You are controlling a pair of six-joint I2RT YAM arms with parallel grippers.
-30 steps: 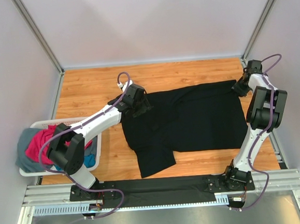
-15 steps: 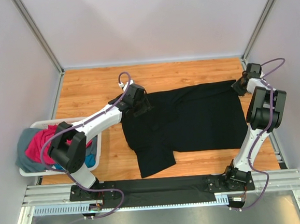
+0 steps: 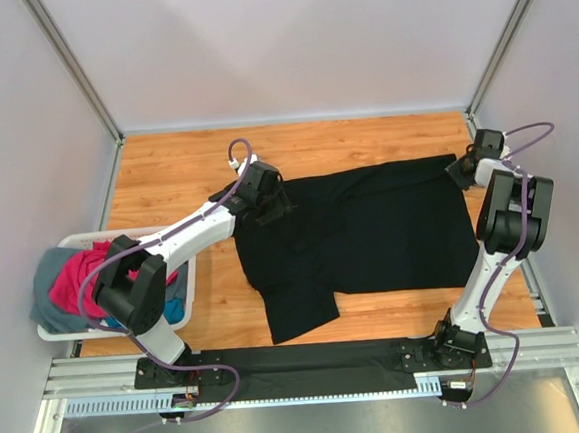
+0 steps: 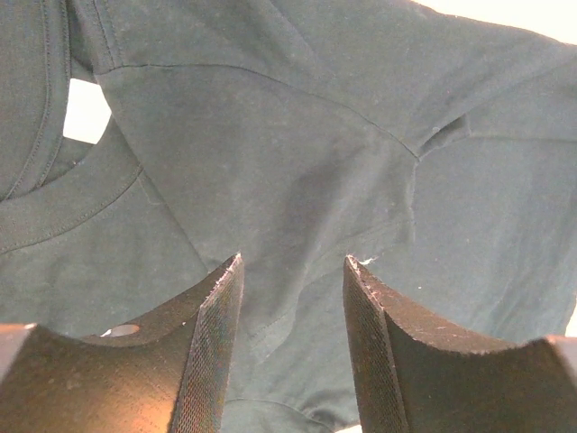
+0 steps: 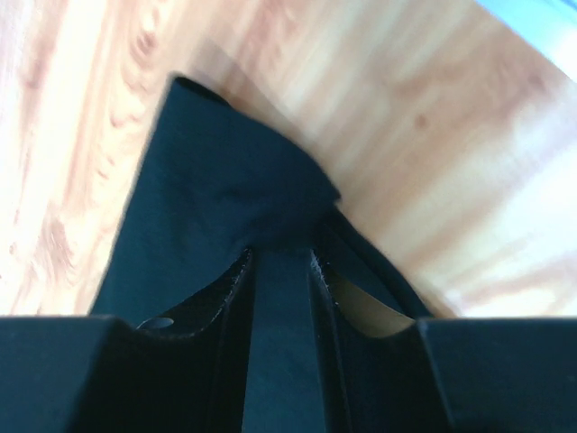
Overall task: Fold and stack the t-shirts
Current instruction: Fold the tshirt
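Spreading across the middle and right of the worktop (image 3: 186,169), the black t-shirt (image 3: 371,230) lies mostly flat, with 1 sleeve flopped toward the near edge. It looks soft, light and limp: it should sag and crease wherever it is lifted, and it will drag on the wood rather than slide as 1 piece. Seams, hem corners and the ribbed collar are probably the firmest places to pinch, since a grab in mid-panel would only gather a loose tuft.

The right pincer (image 5: 279,262) is part open over a bunched far-right corner of the black t-shirt, with no cloth gripped between its fingers. The left pincer (image 4: 293,271) hangs over the shoulder area just beside the collar with its jaws apart and nothing between them. Whether its tips touch the cloth cannot be told.

Three more shirts, a magenta-pink shirt (image 3: 74,279), a grey shirt (image 3: 46,281) and a blue shirt (image 3: 174,311), are heaped in the white basket (image 3: 76,238) at the left, well apart from the black one. The left arm crosses over the basket and hides part of the heap, so how they are tangled is unclear.
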